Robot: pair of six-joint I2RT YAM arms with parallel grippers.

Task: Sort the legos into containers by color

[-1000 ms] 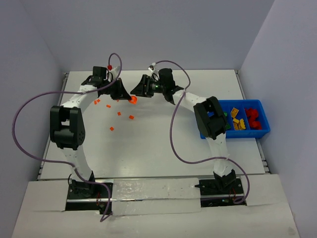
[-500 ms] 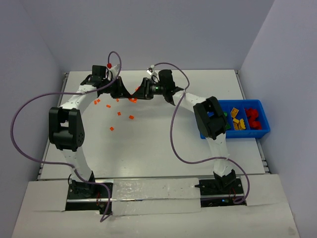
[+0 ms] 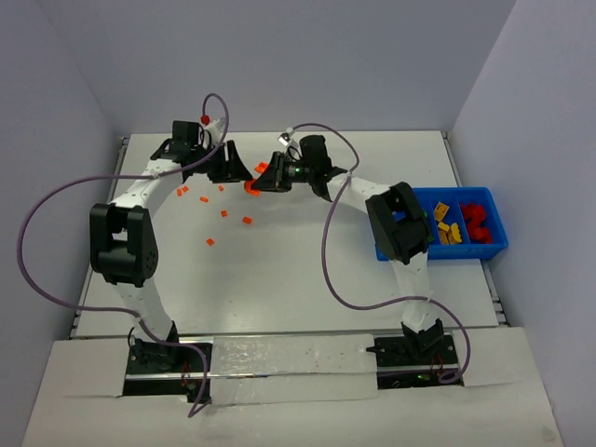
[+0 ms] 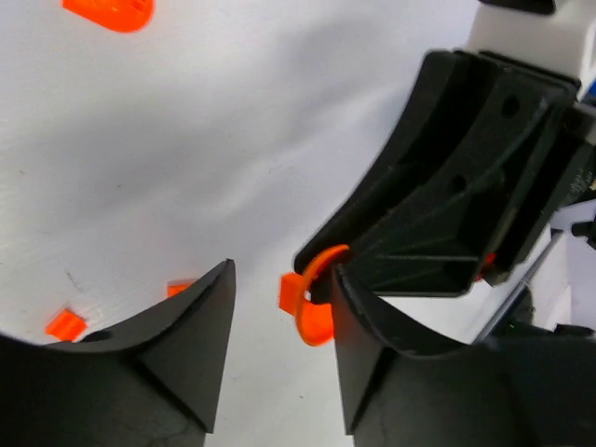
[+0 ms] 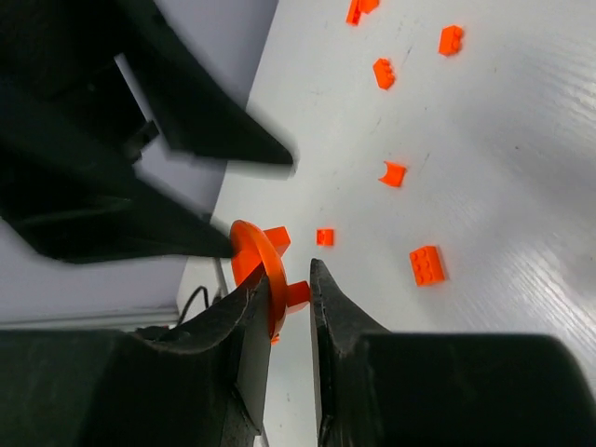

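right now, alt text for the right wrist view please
The right gripper pinches a round orange plastic lego edge-on over the white table. The left gripper stands open beside it, and small orange plastic bricks lie scattered on the table.

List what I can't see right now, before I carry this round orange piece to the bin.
- Top external: the right arm's elbow link covers the left end of the blue bin; contents there are hidden.
- Right wrist: the right gripper covers most of the round orange piece; grip depth unclear.
- Left wrist: one orange brick is cut off by the top edge; a second brick sits half behind the left gripper.
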